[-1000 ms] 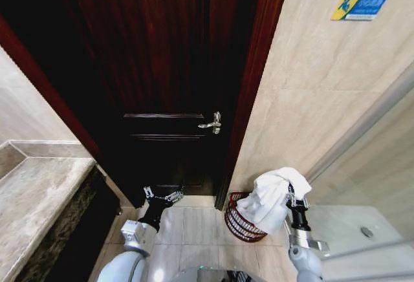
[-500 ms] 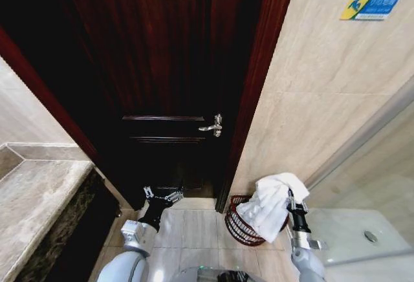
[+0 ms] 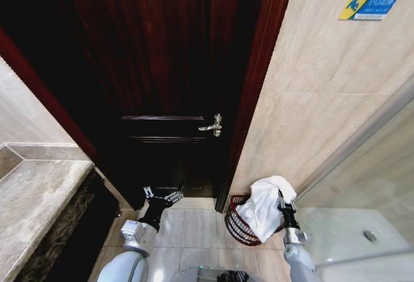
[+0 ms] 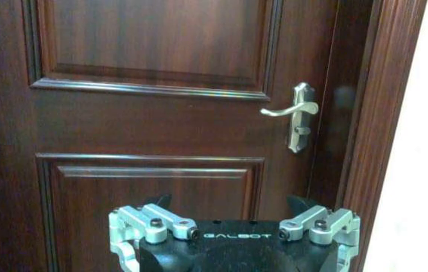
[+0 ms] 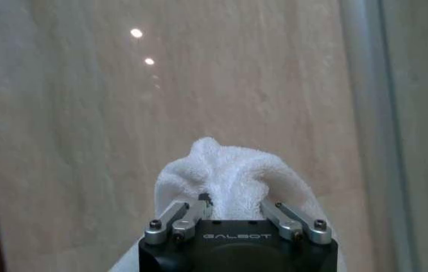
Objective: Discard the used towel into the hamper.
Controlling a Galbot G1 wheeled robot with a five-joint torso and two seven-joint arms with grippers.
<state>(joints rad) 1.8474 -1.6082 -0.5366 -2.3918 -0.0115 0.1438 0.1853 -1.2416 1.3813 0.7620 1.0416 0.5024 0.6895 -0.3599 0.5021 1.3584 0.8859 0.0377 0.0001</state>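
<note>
Right gripper [image 3: 283, 203]: fingers clamped on white towel [image 3: 263, 206], bunched fold pinched between them. Towel hangs down from grip, long axis roughly vertical, lower part draped over hamper [image 3: 237, 222] rim and mouth. Hamper: on floor at wall, just below and left of right gripper; other contents not discernible. Left gripper [image 3: 162, 196]: fingers spread wide, empty, facing door [image 4: 153, 102], farther from hamper.

A bathroom: beige tiled walls [image 3: 323, 88], marble counter [image 3: 32, 191], glass shower partition [image 3: 375, 165], dark wooden door [image 3: 168, 68].
</note>
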